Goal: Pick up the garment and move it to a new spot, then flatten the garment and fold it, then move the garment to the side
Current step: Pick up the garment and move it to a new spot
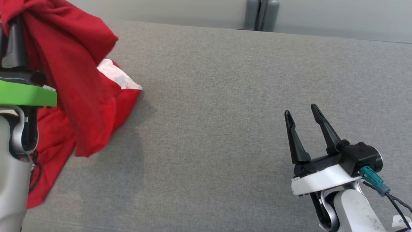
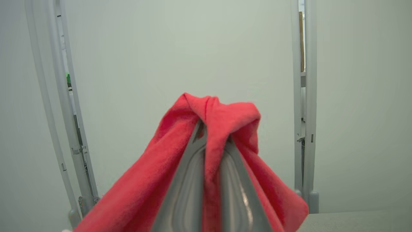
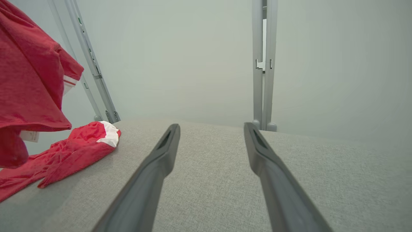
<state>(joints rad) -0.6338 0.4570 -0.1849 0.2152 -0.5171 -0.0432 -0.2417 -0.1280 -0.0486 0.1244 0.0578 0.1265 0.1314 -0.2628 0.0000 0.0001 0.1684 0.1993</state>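
Garment (image 1: pixel 74 64) of soft matt red cloth; bench (image 1: pixel 225 112) beneath it of coarse grey weave; right gripper (image 1: pixel 300 109) of smooth dark plastic.

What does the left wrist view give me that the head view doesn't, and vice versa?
Left wrist view: the left gripper shut on a bunched fold of the red garment, cloth draping down both sides. Head view: the garment's lower part, with white trim, lying on the grey table; the right gripper open, apart from it. Both: the garment hanging, partly raised.
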